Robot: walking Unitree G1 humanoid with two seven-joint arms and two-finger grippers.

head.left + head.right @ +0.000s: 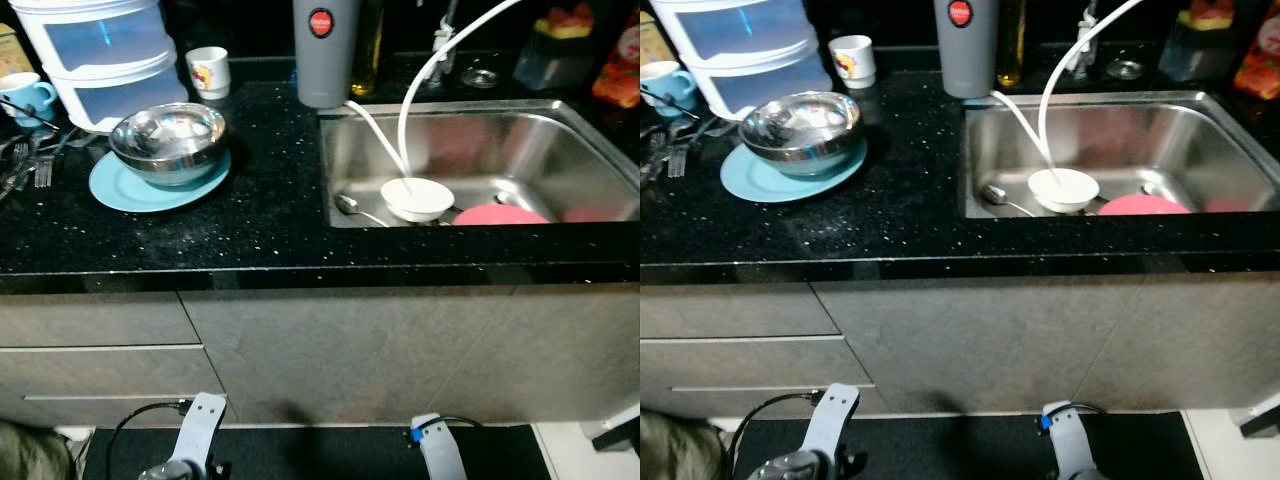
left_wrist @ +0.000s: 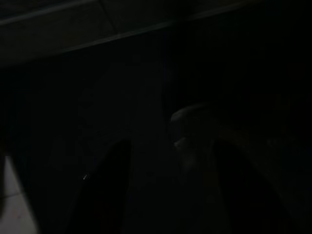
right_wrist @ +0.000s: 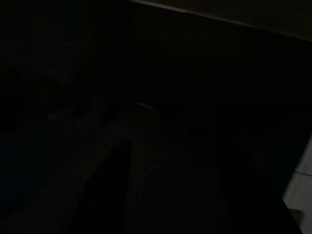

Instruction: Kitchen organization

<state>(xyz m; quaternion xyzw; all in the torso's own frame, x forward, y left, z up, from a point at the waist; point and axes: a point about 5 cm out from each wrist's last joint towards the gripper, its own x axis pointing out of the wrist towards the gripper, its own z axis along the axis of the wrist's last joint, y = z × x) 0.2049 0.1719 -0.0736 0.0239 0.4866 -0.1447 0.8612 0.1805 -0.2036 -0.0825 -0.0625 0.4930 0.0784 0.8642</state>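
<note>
A steel bowl (image 1: 168,140) sits on a light blue plate (image 1: 115,190) at the left of the black counter (image 1: 270,220). The steel sink (image 1: 570,160) on the right holds a white bowl (image 1: 417,197), a pink plate (image 1: 500,214) and a spoon (image 1: 350,206). A white hose (image 1: 425,75) curves down to the white bowl. My left arm (image 1: 195,435) and right arm (image 1: 437,452) are moving low in front of the cabinet. Both wrist views are very dark.
At the back of the counter stand a grey flask (image 1: 325,50), a white cup (image 1: 209,72), a blue mug (image 1: 25,95) and a plastic drawer unit (image 1: 100,55). Forks (image 1: 30,165) lie at the far left. Grey drawer fronts (image 1: 90,345) are below.
</note>
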